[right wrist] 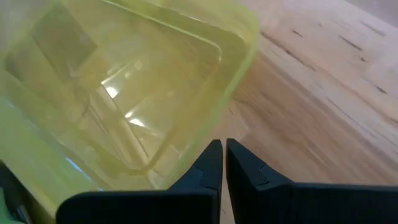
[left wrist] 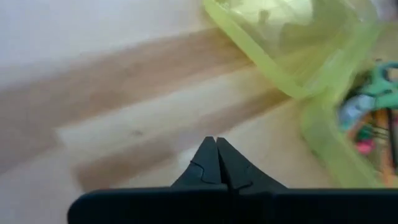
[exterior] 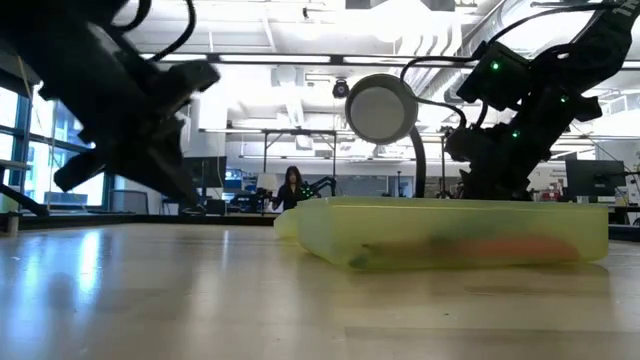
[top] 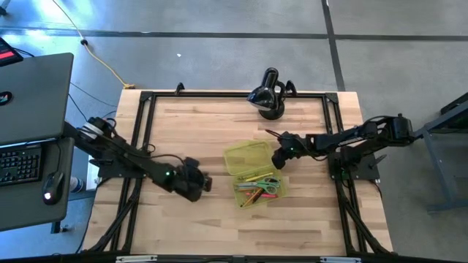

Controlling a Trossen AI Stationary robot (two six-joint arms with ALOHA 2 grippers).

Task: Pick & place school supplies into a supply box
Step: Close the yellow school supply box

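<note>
We are in a large open lab or workshop hall. In the low view, behind the wooden surface (exterior: 150, 290), we see a high white ceiling with exposed pipes and ducts (exterior: 300, 40), tall windows (exterior: 20, 150) at the left edge, and a person (exterior: 292, 187) among benches and equipment far back at centre. From above, upper left shows a grey concrete floor (top: 219, 36), a yellow cable (top: 102, 58), and a laptop (top: 29, 95).

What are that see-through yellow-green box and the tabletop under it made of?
The translucent yellow-green rectangular supply box looks like thin glossy plastic: light glints off its walls and the pale wooden table shows through. The table seems to be light butcher-block wood with a smooth, somewhat glossy finish, judging by its long grain strips. Both the left gripper and the right gripper are shut beside it.
</note>
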